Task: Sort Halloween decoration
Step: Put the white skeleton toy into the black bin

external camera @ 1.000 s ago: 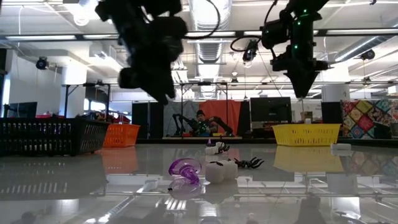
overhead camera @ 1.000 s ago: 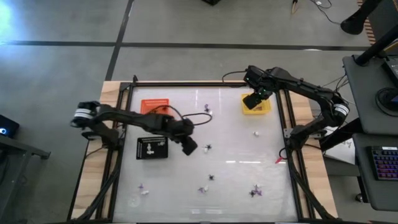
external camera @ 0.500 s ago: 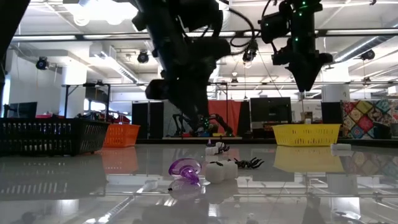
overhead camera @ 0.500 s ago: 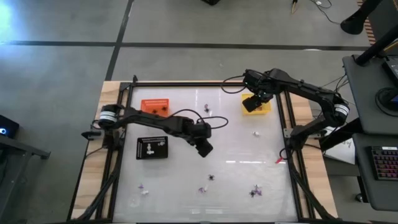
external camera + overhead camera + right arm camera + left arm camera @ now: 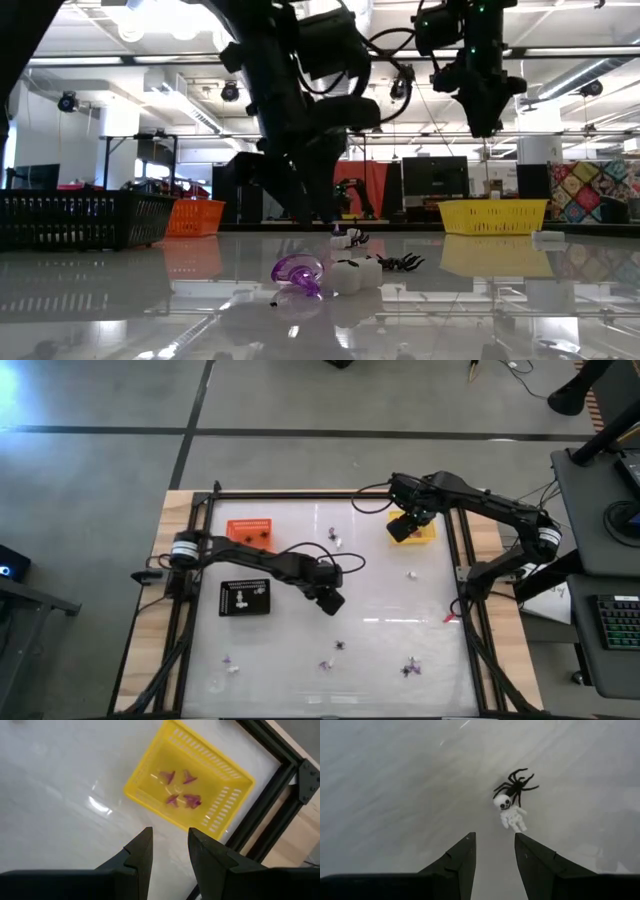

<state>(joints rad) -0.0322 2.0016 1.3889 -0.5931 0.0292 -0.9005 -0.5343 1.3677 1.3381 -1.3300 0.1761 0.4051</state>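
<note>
Floor [image 5: 300, 405]: grey concrete, crossed by dark seam lines.
Bench [image 5: 180, 510]: pale wood edge, black metal frame, glossy white top.
Ceiling [image 5: 590, 30]: exposed ducts and bright lamps.
Far wall: dark monitors [image 5: 435, 178], patterned quilt [image 5: 595, 190].
Side desk [image 5: 600, 530]: keyboard [image 5: 612, 630].

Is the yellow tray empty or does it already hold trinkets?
Not empty: the yellow tray holds four purple trinkets, seen past the right pincer.

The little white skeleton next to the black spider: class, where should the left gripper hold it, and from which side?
Grip the skeleton across its narrow body, below the skull, coming straight down. It lies flat, and the spider touches its head end.
</note>
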